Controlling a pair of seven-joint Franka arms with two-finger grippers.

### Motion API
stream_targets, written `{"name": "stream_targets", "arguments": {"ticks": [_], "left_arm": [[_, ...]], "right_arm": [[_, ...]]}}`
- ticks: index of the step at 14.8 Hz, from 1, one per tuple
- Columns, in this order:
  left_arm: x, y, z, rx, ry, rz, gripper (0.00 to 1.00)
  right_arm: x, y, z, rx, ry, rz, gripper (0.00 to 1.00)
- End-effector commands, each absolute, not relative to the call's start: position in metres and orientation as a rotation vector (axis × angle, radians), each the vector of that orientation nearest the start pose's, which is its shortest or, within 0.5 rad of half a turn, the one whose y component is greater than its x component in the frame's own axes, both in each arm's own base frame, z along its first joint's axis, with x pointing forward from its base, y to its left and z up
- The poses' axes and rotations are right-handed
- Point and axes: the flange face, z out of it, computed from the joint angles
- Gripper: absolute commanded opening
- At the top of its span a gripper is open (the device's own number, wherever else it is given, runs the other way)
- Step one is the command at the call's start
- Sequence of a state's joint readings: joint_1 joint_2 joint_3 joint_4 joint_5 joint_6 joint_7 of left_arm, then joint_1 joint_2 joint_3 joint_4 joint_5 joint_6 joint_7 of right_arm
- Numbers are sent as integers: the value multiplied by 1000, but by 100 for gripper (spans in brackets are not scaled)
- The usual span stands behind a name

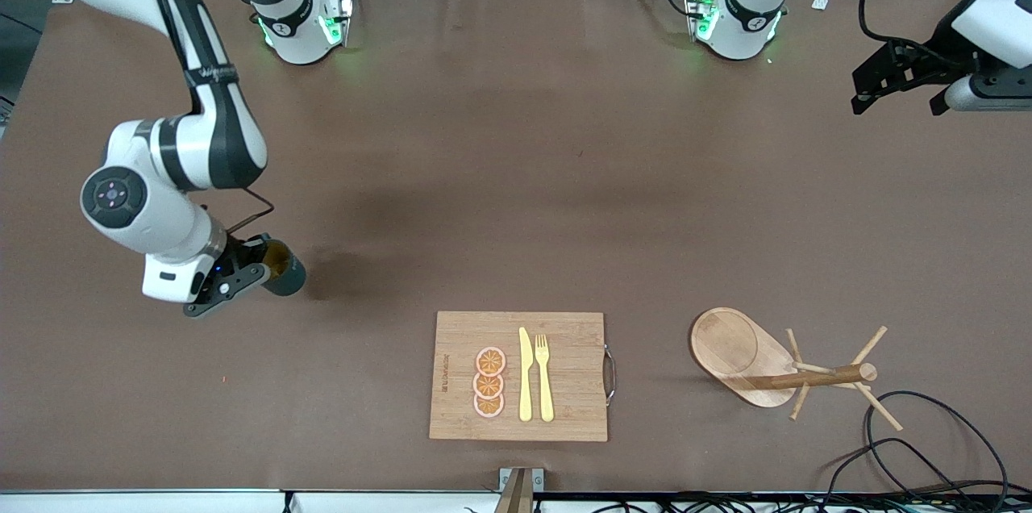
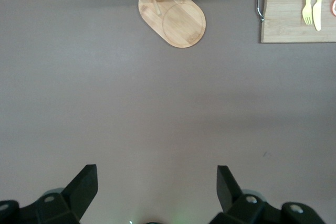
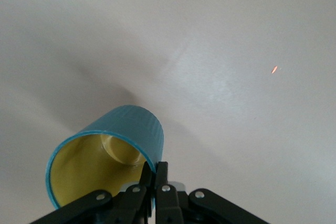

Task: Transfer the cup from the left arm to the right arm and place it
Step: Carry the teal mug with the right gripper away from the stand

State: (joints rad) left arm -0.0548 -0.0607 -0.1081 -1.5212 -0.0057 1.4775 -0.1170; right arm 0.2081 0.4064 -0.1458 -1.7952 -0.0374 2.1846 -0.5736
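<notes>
Overhead, brown table (image 1: 516,174), right gripper (image 1: 242,275) pinching cup (image 1: 282,267) rim, left gripper (image 1: 899,85) spread

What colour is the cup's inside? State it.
Ochre-yellow inside the cup, teal outside; the right wrist view shows it best.

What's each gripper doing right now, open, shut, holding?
Left gripper: open, holding nothing, parked at its end of the table.
Right gripper: shut on the cup rim.

You have a wooden cutting board (image 1: 564,376) near the desk's front-camera edge, bearing three orange slices (image 1: 488,383), a yellow knife (image 1: 525,375) and fork (image 1: 545,377), with a wooden mug tree (image 1: 746,356) beside it toward the left arm's end.
</notes>
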Motion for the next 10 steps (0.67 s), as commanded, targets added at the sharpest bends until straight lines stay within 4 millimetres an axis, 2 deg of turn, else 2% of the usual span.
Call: {"name": "stream_targets", "arguments": {"ticks": [1,5,8,10], "left_arm": [[511,-96,675,-3153,107,-28,100],[512,-99,675,-3133,120,-39,100],[514,-99,670,-3130,122,-45,100],[515,-99,671,-3129,129,-52,100]], "right_arm": [[659,22,297,-2999,-1171,114,2],[658,-3,274,-2949,-1190,150,2],[656,-17,256,-2826,-1215,119,2],[658,-20,254,-2805,-1235,107,3]]}}
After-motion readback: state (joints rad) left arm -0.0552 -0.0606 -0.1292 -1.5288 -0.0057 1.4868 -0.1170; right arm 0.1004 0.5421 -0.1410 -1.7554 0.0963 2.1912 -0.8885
